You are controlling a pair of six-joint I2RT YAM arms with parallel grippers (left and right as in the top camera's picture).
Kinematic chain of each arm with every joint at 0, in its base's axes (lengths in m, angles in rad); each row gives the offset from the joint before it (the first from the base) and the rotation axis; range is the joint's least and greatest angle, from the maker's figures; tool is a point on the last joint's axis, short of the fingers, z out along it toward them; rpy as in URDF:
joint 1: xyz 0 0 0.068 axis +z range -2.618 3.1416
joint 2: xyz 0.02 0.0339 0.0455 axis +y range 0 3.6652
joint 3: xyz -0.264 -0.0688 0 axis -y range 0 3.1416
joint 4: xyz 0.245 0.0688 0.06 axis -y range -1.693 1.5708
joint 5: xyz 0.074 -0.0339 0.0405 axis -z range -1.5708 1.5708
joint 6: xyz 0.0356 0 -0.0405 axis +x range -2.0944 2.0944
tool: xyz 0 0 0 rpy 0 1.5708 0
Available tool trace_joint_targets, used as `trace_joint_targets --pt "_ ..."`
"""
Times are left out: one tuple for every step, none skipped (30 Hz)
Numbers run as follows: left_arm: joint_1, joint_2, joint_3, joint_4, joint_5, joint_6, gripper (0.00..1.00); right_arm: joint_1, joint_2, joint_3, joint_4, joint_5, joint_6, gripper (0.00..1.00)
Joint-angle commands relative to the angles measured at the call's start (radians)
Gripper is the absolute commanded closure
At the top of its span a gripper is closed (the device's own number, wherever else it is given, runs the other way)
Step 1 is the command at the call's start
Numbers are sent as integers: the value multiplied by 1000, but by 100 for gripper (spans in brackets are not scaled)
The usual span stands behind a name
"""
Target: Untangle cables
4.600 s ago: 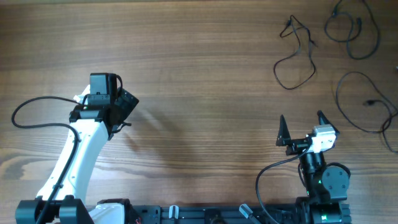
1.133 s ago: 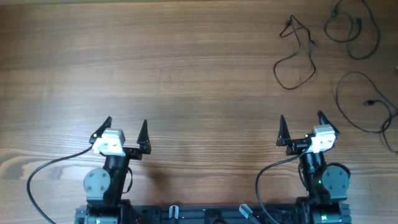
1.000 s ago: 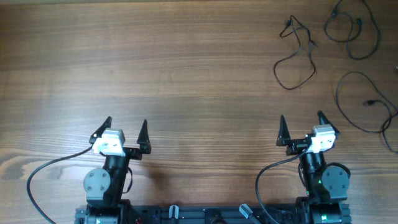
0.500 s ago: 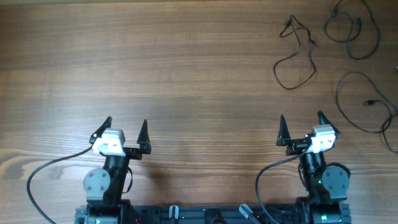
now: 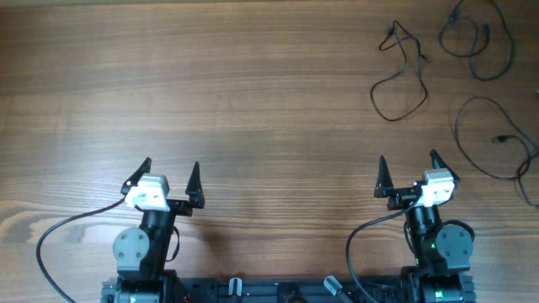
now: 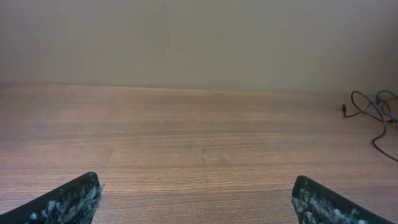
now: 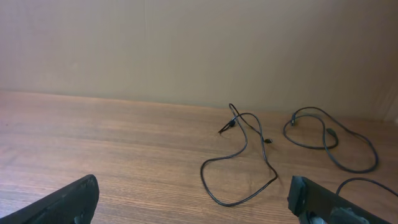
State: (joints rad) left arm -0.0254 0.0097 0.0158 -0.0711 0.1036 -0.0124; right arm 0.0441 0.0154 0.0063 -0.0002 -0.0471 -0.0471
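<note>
Three thin black cables lie apart from one another at the table's far right: one loop [image 5: 400,80], a second [image 5: 476,38] at the back corner, and a third [image 5: 497,139] nearer the right edge. My right gripper [image 5: 408,164] stands open near the front edge, well short of them. In the right wrist view the nearest cable loop [image 7: 245,155] lies ahead of the open right gripper [image 7: 194,186]. My left gripper [image 5: 170,168] is open at the front left, far from the cables. In the left wrist view the left gripper [image 6: 196,186] holds nothing, and cables [image 6: 373,109] show at the right edge.
Both arm bases sit at the table's front edge, with the left arm's thick black lead [image 5: 63,231] and the right arm's thick black lead [image 5: 362,244] curving beside them. A plain beige wall [image 7: 186,43] rises behind the table's far edge.
Since the oldest frame my left arm has drawn back from the left side to the front edge. Over the last second nothing has moved.
</note>
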Motion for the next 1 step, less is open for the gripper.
trace_joint_targets --pt "-5 -5 -10 3 8 2 0 -5 -11 -1 3 14 -5 0"
